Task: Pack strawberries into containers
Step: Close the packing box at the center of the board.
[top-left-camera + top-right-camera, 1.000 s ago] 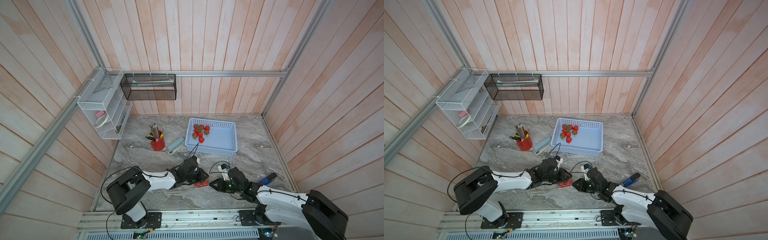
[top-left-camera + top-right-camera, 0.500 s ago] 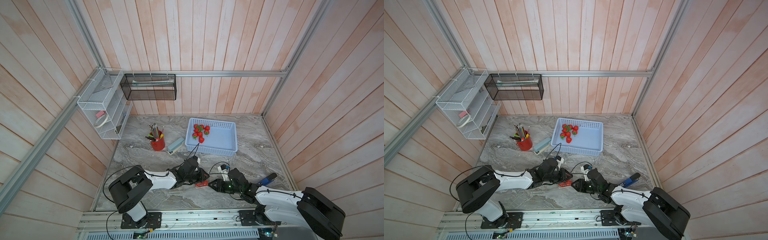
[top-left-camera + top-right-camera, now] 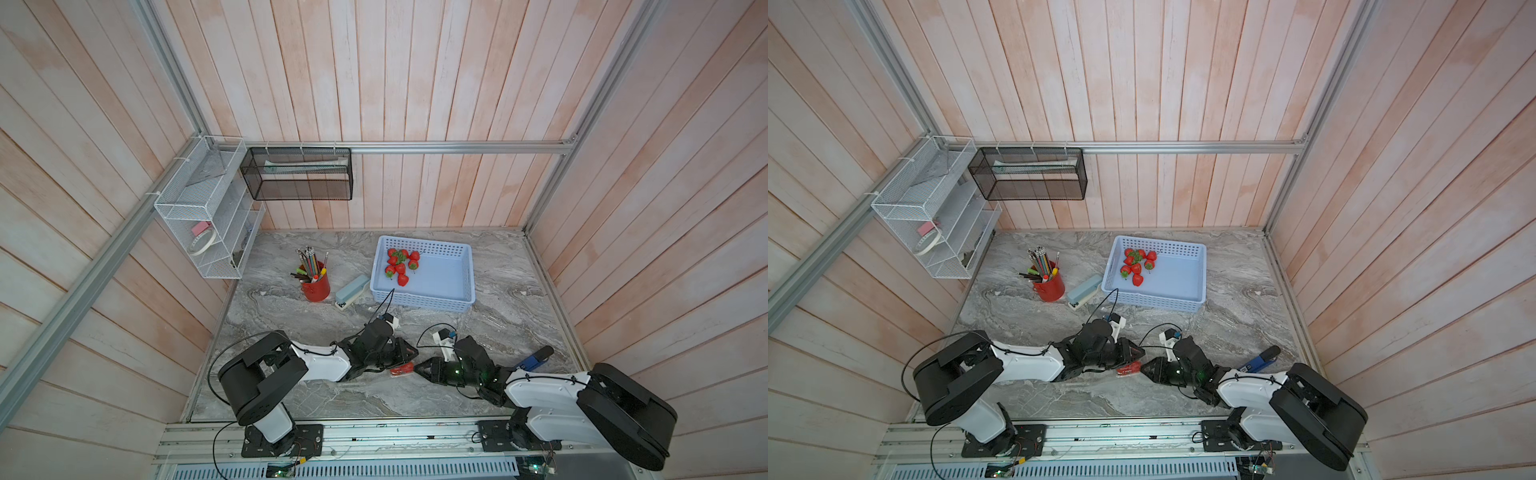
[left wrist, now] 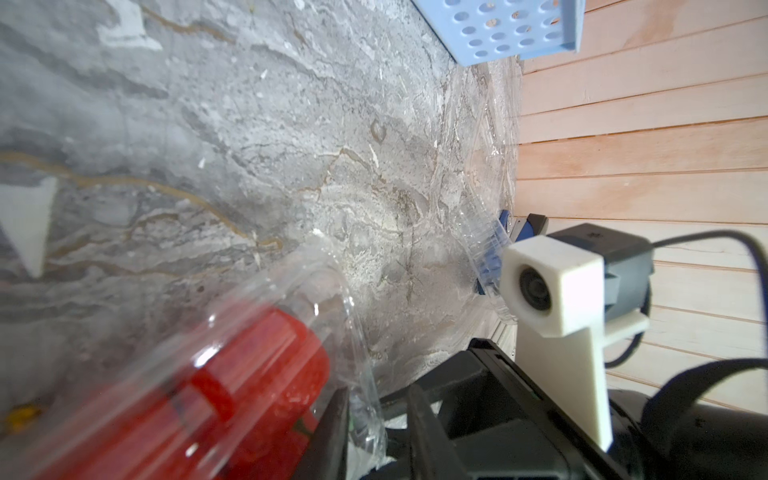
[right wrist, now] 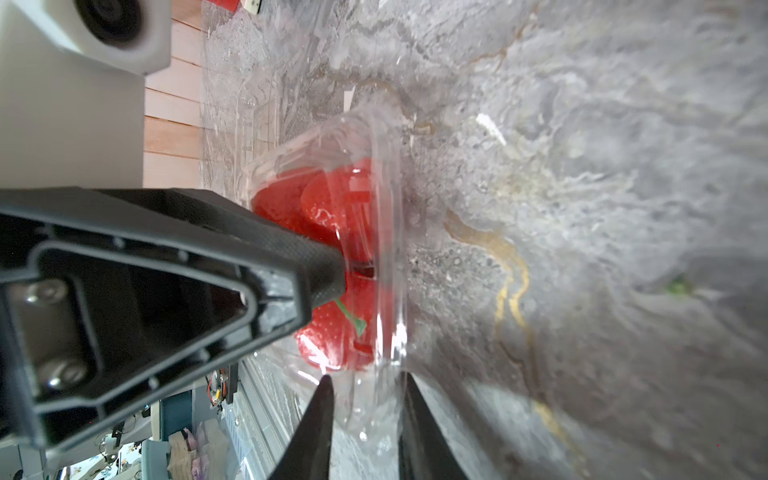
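A clear clamshell container (image 3: pixel 402 369) (image 3: pixel 1128 368) holding red strawberries (image 5: pixel 340 208) lies on the marble near the front, between both grippers. My left gripper (image 3: pixel 409 358) (image 4: pixel 376 415) is shut on the container's clear rim. One of its fingers (image 5: pixel 320 266) lies against the box over the berries. My right gripper (image 3: pixel 420 368) (image 5: pixel 365 382) has clear plastic of the same container between its part-open fingers. Several more strawberries (image 3: pixel 400 264) (image 3: pixel 1137 264) lie in the back left corner of the light-blue basket (image 3: pixel 424 303). Another empty clear container (image 4: pixel 482 232) stands on the right of the marble.
A red pencil cup (image 3: pixel 316 286) and a pale stapler (image 3: pixel 351 291) stand left of the basket. A blue and black tool (image 3: pixel 534 359) lies beside the right arm. A white wire shelf (image 3: pixel 199 216) and a black mesh shelf (image 3: pixel 297 174) hang on the walls.
Both grippers stay at the container near the front. The left arm's shoulder has shifted slightly.
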Robot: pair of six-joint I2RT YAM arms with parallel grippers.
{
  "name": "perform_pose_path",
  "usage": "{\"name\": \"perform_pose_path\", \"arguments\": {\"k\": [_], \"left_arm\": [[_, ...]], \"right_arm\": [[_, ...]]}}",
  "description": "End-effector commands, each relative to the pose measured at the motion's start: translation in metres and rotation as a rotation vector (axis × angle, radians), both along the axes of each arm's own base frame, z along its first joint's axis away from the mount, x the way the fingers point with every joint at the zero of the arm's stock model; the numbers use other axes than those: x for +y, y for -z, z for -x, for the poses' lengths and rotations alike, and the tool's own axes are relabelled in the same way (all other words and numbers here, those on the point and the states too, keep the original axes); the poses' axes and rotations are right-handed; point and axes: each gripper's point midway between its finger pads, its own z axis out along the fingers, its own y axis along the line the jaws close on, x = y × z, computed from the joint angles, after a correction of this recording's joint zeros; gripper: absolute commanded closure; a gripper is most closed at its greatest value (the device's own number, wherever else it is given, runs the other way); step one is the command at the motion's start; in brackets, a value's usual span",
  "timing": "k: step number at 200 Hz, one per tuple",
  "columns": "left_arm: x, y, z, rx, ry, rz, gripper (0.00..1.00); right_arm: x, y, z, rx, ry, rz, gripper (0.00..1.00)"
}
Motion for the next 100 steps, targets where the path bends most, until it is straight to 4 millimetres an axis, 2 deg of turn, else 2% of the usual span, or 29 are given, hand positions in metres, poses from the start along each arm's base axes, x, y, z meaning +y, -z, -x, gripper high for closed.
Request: {"name": "perform_pose_path", "arguments": {"k": [1, 58, 100], "left_arm": [[0.0345, 0.0554, 0.0253, 0.135, -0.018, -0.178, 0.73], [0.0383, 0.0605, 0.0287, 0.144, -0.026, -0.173, 0.73], [0.0408, 0.0612, 0.03, 0.142, -0.035, -0.161, 0.73]], "right_arm": [[-0.0082, 0.0191, 0.0099, 0.058, -0.011, 0.059, 0.76], [-0.009, 0.0282, 0.0139, 0.084, -0.024, 0.076, 0.78], [-0.0094, 0.027, 0.0144, 0.065, -0.033, 0.072, 0.66]]}}
